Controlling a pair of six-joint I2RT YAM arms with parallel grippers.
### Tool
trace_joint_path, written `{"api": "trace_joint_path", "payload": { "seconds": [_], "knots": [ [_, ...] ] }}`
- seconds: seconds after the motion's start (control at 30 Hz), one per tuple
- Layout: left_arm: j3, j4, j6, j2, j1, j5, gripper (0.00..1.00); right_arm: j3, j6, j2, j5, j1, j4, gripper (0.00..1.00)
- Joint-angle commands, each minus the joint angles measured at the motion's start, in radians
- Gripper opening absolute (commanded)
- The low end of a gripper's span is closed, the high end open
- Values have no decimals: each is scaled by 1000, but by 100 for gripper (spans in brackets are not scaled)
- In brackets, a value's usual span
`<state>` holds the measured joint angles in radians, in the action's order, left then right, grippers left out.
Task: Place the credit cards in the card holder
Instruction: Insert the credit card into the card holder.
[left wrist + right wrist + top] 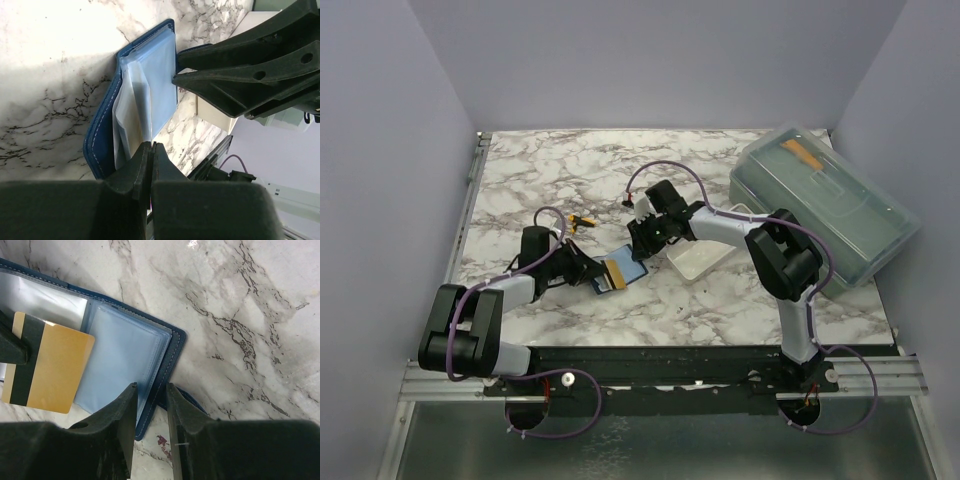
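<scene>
The card holder [632, 268] lies open on the marble, navy cover down, clear sleeves [125, 355] facing up. A golden credit card [57, 372] with a black stripe rests partly over the sleeves. My left gripper [588, 272] is shut on the card's near end, and the tan face [131, 125] shows just beyond the closed tips [151, 145]. My right gripper [151, 387] stands narrowly open at the holder's opposite side. Its jaws straddle the stitched navy edge [170, 360], one over the sleeves and one over a small navy flap. Its fingers [225, 70] point at the holder's far edge.
A white tray [705, 258] sits just right of the holder, beside the right arm. A large grey-green lidded box [830, 205] with an orange strip [802, 152] fills the back right. A tiny yellow-and-black object [583, 222] lies behind the left gripper.
</scene>
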<state>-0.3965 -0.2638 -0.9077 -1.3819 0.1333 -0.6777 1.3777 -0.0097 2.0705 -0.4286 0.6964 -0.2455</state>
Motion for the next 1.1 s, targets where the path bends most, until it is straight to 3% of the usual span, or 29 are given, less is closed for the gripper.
{"api": "trace_joint_path", "payload": {
  "seconds": [0.0, 0.6, 1.07],
  "knots": [
    [-30, -33, 22, -16, 7, -16, 0, -20, -62, 114, 100, -6, -72, 31],
    [-73, -25, 35, -118, -3, 53, 0, -19, -73, 115, 73, -11, -74, 30],
    [-35, -34, 2, -62, -3, 178, 0, -23, -64, 117, 63, -11, -71, 28]
  ]
}}
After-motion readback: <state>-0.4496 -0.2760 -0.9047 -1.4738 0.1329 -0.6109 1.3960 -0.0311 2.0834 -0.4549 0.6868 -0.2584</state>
